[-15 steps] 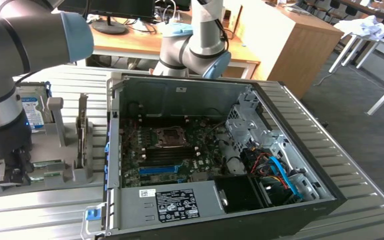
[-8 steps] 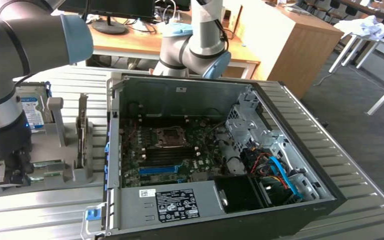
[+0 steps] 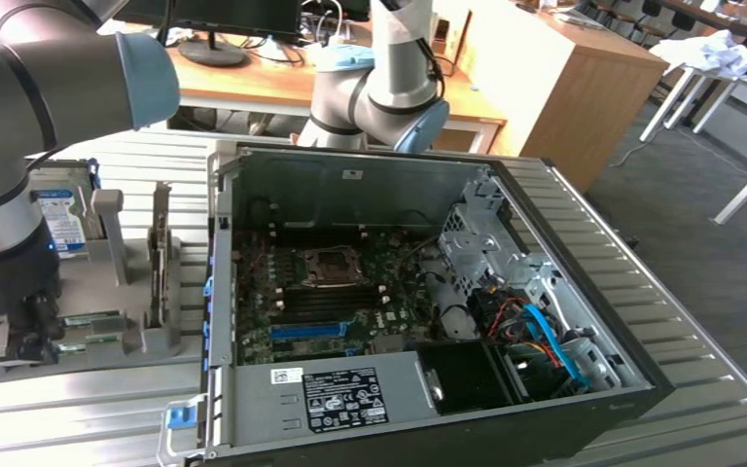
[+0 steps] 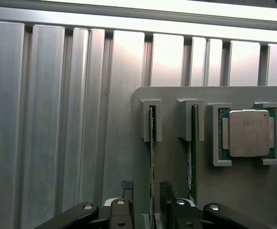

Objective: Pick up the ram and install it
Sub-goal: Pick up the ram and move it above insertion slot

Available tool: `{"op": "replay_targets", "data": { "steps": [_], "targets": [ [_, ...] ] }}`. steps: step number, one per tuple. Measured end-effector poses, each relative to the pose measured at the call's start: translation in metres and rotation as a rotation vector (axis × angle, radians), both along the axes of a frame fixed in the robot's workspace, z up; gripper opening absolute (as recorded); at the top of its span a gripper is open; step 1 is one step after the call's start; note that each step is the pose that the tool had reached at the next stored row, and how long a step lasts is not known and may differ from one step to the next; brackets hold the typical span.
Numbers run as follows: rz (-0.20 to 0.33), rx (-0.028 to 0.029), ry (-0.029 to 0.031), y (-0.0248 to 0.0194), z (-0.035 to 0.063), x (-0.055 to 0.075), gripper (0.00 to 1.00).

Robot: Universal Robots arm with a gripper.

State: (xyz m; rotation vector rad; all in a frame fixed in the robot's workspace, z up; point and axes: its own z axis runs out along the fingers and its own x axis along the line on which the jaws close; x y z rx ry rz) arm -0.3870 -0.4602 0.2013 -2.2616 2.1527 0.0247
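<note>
currently the gripper [image 3: 17, 342] [image 4: 146, 187] is lowered over the grey holder [image 3: 153, 341] [image 4: 243, 191] that sits on the ribbed metal table [image 3: 88, 413] [image 4: 43, 119], at the exterior view's left of the computer case [image 3: 347, 190]. its jaws stand slightly apart. in the wrist view the ram [image 4: 151, 152] stands on edge in a slotted post of the holder, and the two dark fingers [image 4: 169, 202] sit one on each side of it, close to the board without clamping it. a second stick [image 4: 193, 143] stands on edge in the neighbouring post, just beside the first. a processor chip [image 4: 247, 132] lies flat in its own corner brackets beyond the second stick. a hard drive [image 3: 59, 224] stands upright on the holder. inside the case, the motherboard [image 3: 335, 292] lies exposed with its blue slot [image 3: 308, 331] unoccupied.
</note>
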Motion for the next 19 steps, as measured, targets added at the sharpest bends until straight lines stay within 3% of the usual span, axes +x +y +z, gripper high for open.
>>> {"op": "replay_targets", "data": {
  "steps": [4, 9, 19],
  "targets": [
    [0.0, -0.0009, 0.0002, 0.0015, -0.001, -0.0018, 0.36],
    [0.0, -0.0007, -0.0001, 0.0082, -0.0021, -0.0019, 0.36],
    [0.0, -0.0009, 0.0, 0.0084, -0.0039, -0.0022, 0.36]
  ]
}}
